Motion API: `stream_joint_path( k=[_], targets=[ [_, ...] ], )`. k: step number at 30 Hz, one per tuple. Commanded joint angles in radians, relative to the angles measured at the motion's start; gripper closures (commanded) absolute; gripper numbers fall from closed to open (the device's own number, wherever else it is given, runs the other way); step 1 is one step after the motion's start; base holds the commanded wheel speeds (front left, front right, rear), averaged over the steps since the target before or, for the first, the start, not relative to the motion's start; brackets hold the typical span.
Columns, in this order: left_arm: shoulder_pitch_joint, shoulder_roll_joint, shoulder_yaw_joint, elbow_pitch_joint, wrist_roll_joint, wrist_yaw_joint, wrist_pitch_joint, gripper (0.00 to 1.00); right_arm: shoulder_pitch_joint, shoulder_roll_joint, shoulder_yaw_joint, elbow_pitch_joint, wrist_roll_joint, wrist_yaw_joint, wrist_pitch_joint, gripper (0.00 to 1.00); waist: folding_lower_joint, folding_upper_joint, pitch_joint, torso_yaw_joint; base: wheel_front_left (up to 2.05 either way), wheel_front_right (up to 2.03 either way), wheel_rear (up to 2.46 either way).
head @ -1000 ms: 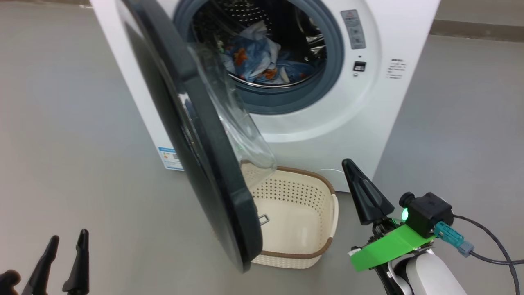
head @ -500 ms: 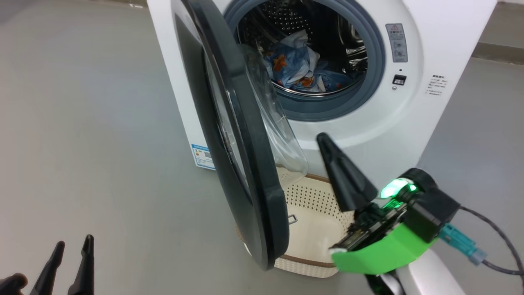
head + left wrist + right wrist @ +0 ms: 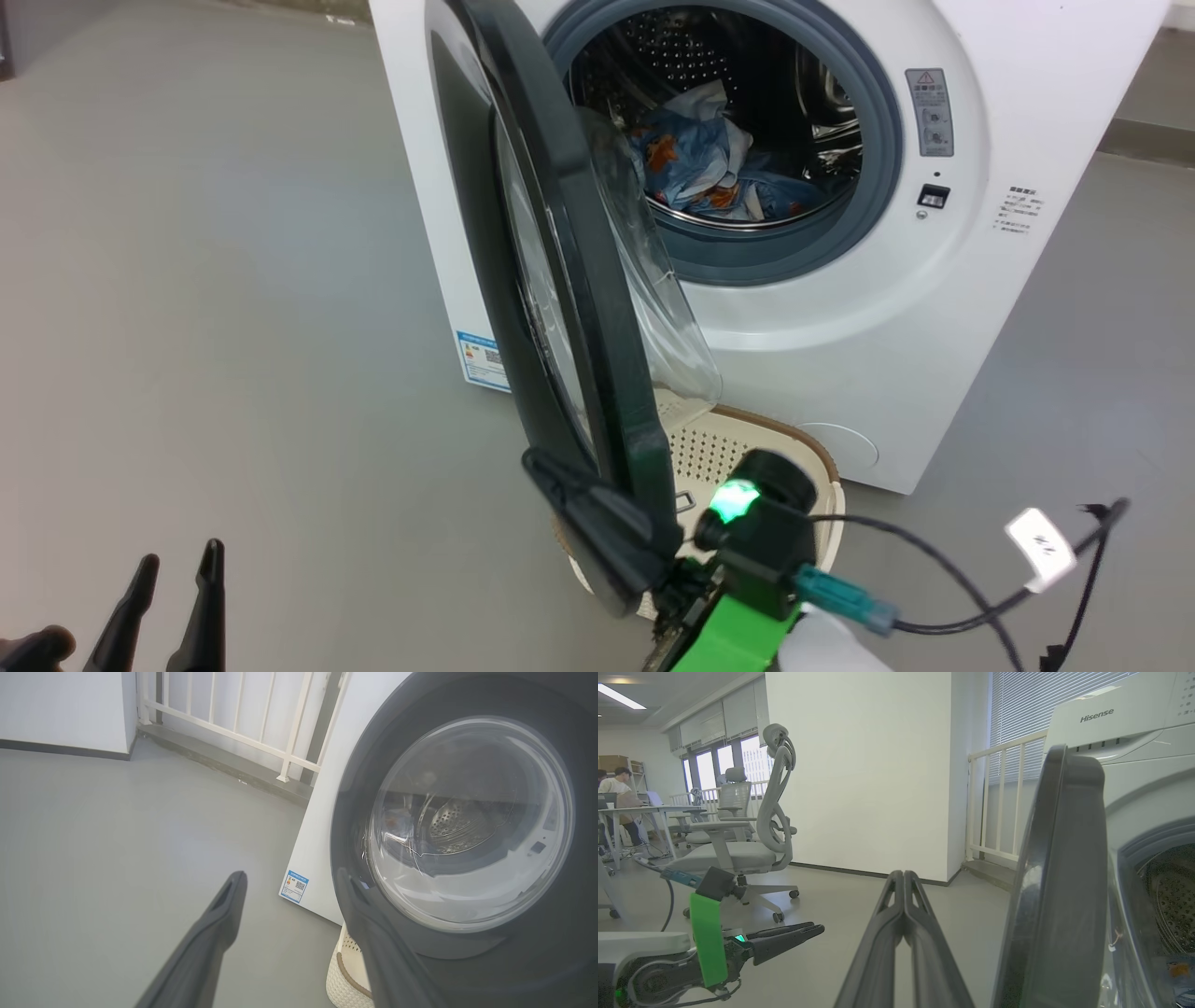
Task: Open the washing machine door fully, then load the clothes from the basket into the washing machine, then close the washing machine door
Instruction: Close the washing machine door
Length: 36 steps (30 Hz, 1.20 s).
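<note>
The clothes [image 3: 695,163] lie low in the drum of the washing machine [image 3: 840,355], and what shows of the basket [image 3: 709,448] looks empty, so the step in hand is probably the closing.

The right gripper [image 3: 541,467] is pressed shut on nothing, its fingers laid along the outer side of the washing machine door [image 3: 560,308] at the door's 6 o'clock rim. Whether it actually touches, I cannot tell. The left gripper [image 3: 182,555] hangs wide open and empty at 7 o'clock in the head view, well apart from the door.

Risks as I judge them:
- The closed fingers may skid off the glossy rim if the push comes at a slant.
- The basket sits on the floor right under the door's lower edge, so a low sweep of the arm could knock it.
- A fold of cloth near the drum lip could catch in the gasket.

The door stands about half open, edge-on to the head camera. Its long line runs from 12 to 6 o'clock, the free edge faces the robot, and the glass bowl bulges toward 3 o'clock — the drum side.
</note>
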Motion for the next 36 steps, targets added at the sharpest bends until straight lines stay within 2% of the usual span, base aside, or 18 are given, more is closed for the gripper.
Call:
stream_joint_path(
  k=[1,10,17,27,36],
  targets=[
    [-0.054,0.021,0.037,-0.017,0.007,-0.002,-0.007,0.0,-0.038,0.015,0.032,0.004,-0.007,0.002,-0.005,1.0,0.0,0.0,-0.001,0.007,0.0,0.0,0.0],
    [-0.046,0.022,0.034,-0.017,0.003,-0.002,-0.007,0.0,-0.054,0.015,0.101,0.216,0.034,0.002,-0.005,1.0,0.0,0.0,0.001,0.033,0.0,0.0,0.0],
    [-0.047,0.029,0.035,-0.016,0.001,-0.002,-0.007,0.0,-0.061,0.015,0.098,0.325,0.054,0.002,-0.005,1.0,0.0,0.0,-0.002,0.037,0.0,0.0,0.0],
    [-0.046,0.037,0.034,-0.018,-0.003,-0.002,-0.007,0.0,-0.054,0.015,-0.009,0.395,0.025,0.002,-0.005,1.0,0.0,0.0,0.008,0.022,0.0,0.0,0.0],
    [-0.054,0.051,0.028,-0.022,-0.013,-0.002,-0.007,0.0,-0.033,0.015,-0.128,0.406,-0.007,0.002,-0.005,1.0,0.0,0.0,0.022,0.005,0.0,0.0,0.0]
  ],
)
